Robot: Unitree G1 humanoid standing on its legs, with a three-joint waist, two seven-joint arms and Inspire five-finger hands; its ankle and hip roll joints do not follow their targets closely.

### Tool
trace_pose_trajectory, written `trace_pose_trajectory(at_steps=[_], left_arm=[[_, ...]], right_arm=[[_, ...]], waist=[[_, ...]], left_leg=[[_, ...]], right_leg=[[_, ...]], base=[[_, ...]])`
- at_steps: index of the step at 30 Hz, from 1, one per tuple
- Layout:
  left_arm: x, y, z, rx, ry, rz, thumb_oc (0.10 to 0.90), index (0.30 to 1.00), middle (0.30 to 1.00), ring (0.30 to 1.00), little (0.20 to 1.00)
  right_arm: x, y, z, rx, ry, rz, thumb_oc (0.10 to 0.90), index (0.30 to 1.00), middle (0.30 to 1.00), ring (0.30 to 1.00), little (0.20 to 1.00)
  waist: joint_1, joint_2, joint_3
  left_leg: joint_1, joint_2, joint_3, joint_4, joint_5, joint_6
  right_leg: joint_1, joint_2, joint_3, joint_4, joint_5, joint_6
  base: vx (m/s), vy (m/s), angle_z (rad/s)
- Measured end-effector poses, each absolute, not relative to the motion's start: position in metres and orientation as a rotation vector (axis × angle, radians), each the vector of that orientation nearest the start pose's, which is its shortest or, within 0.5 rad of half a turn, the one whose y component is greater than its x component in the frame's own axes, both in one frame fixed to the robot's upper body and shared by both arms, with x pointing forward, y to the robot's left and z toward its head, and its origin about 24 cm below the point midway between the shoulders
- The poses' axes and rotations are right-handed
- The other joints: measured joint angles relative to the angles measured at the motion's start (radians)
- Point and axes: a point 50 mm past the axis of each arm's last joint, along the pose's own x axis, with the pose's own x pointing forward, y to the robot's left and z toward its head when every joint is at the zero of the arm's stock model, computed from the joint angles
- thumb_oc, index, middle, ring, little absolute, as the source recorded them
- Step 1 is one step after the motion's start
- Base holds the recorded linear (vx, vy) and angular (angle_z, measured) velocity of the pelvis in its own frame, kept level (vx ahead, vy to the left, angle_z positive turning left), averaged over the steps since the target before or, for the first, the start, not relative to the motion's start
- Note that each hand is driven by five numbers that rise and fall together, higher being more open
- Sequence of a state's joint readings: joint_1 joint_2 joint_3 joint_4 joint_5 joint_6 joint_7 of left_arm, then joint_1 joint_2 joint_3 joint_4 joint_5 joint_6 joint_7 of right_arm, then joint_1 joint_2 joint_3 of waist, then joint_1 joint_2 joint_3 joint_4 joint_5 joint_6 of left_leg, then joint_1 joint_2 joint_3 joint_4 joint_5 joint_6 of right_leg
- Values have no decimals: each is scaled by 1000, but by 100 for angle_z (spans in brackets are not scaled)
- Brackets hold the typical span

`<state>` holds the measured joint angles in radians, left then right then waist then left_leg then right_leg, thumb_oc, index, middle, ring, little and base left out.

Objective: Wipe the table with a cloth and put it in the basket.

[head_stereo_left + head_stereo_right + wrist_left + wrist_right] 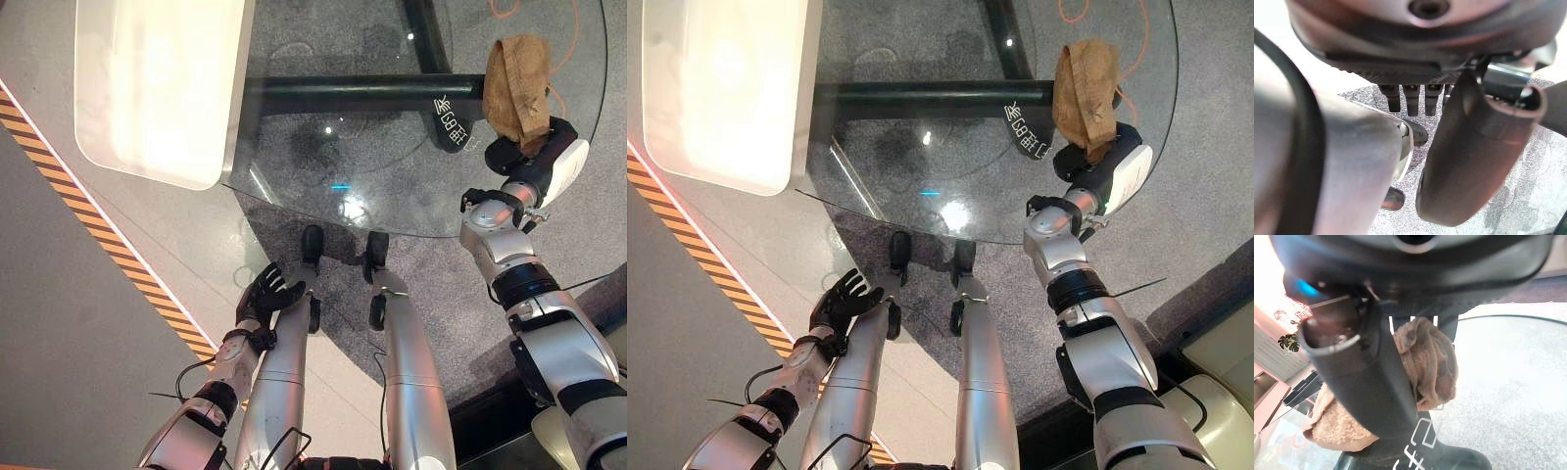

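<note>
Brown terry cloth hangs bunched in the robot's right hand, over the right edge of a round glass tabletop. In the right wrist view the cloth is pinched between the dark thumb and the fingers, with more of it spilling out on the other side of the thumb; the hand is curled round it. Whether the lower end of the cloth touches the glass cannot be told from the head views.

Through the clear glass a dark crossbar of the table's frame shows, running across beneath the top, with grey carpet under it. A black foot or bracket sits below white print on the glass just beside the cloth. An orange cord lies on the floor under the glass, near the tabletop's far right edge.

Beside the glass top, at its far left, a white rounded-corner slab adjoins it, brightly lit. A yellow-and-black striped line runs diagonally across the floor on the left.

The robot's left hand hangs low, well apart from the tabletop and below its near edge, with its fingers spread and relaxed, holding nothing.
</note>
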<state>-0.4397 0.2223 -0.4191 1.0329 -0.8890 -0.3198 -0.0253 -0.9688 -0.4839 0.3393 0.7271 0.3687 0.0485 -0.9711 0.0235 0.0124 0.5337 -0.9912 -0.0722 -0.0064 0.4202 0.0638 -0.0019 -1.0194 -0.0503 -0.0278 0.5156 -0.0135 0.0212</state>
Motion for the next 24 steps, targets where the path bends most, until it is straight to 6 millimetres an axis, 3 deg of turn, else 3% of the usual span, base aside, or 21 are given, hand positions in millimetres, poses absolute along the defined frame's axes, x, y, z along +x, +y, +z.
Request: trace_pose_trajectory(at_steps=[10, 14, 24], left_arm=[[296, 162, -44, -350, 347, 48, 800, 900, 900, 900, 900], [295, 160, -45, -352, 351, 42, 800, 900, 900, 900, 900], [295, 156, -45, -358, 354, 35, 800, 900, 900, 900, 900]], right_arm=[[388, -144, 223, -491, -415, -471, 100, 300, 300, 300, 200], [389, -115, 218, -564, -413, -344, 100, 300, 300, 300, 200], [388, -101, 213, -657, -418, -265, 100, 300, 300, 300, 200]], waist=[[32, 0, 0], [47, 0, 0], [56, 0, 0]], left_leg=[[4, 3, -21, -22, 12, -18], [16, 0, -32, -29, 14, -22], [23, -2, -37, -37, 18, -26]], right_leg=[[2, 1, -22, -10, 2, -15], [17, -3, -35, -10, -2, -18], [24, -6, -47, -12, -6, -14]], base=[[-1, 27, 4], [7, 19, 7], [0, 7, 2]])
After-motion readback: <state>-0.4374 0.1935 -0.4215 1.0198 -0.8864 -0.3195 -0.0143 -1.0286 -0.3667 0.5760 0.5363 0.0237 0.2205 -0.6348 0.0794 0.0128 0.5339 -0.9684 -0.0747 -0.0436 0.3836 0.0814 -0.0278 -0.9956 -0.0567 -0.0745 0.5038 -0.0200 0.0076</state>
